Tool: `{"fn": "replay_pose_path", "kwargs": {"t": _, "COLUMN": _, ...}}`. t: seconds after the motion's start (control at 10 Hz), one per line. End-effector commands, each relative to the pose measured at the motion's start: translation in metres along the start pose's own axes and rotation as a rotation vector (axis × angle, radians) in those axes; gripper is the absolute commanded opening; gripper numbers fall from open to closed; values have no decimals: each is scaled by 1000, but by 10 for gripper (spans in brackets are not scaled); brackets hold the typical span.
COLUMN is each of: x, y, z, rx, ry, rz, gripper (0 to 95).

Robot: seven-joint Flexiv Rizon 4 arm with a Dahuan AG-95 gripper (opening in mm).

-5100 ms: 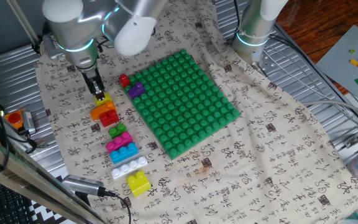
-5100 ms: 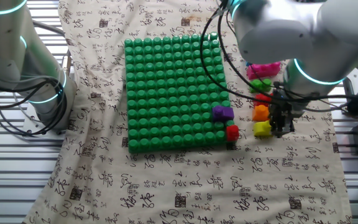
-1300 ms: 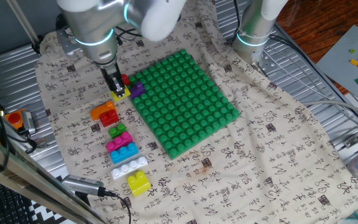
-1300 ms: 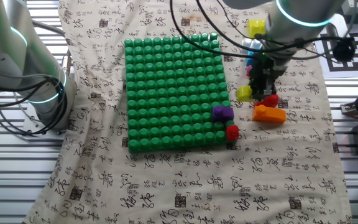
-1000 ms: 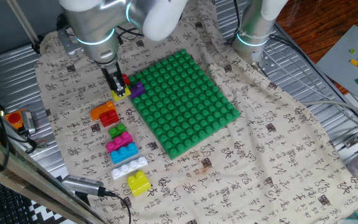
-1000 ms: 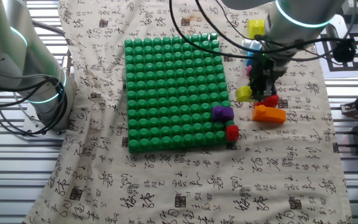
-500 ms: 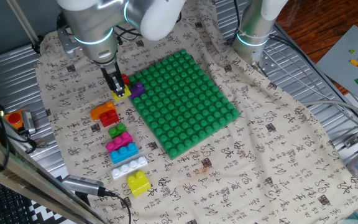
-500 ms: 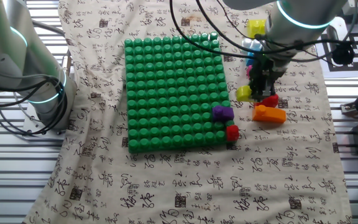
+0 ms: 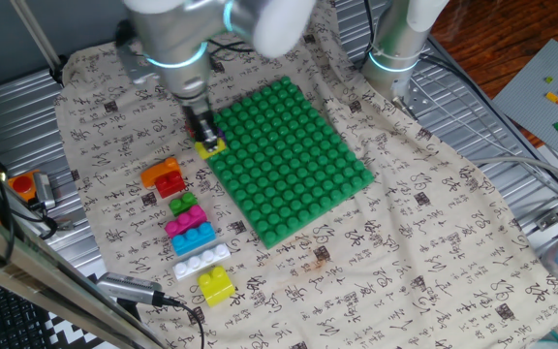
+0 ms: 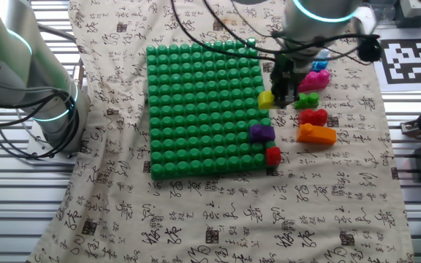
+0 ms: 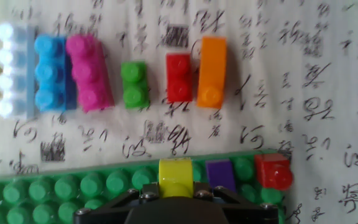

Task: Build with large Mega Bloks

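Yellow block (image 10: 266,99) clamped in your closed gripper (image 10: 282,96), hovering over baseplate (image 10: 203,109) edge, beside purple block (image 10: 262,133) — likely lined up to continue that row. Spare blocks (image 10: 317,134) wait alongside.

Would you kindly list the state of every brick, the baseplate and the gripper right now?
gripper: shut on the yellow brick
yellow brick: held at the baseplate's edge, beside the purple brick
purple brick: on the baseplate
red corner brick: at the baseplate's corner
green baseplate: flat on the cloth
orange brick: loose on the cloth
pink brick: loose on the cloth
blue brick: loose on the cloth
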State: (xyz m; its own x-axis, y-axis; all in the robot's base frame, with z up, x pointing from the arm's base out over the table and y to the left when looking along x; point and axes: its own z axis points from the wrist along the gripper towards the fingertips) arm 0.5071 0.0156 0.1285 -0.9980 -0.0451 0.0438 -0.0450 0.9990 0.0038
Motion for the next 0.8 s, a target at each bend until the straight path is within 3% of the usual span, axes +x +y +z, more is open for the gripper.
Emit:
{"fn": "replay_pose_path", "kwargs": {"t": 0.1, "x": 3, "y": 2, "z": 13, "rx": 4, "ry": -8, "rz": -9, "gripper": 0}}
{"fn": "replay_pose_path", "kwargs": {"t": 0.8, "x": 17, "y": 3, "z": 40, "rx": 18, "ry": -52, "rz": -32, "gripper": 0}}
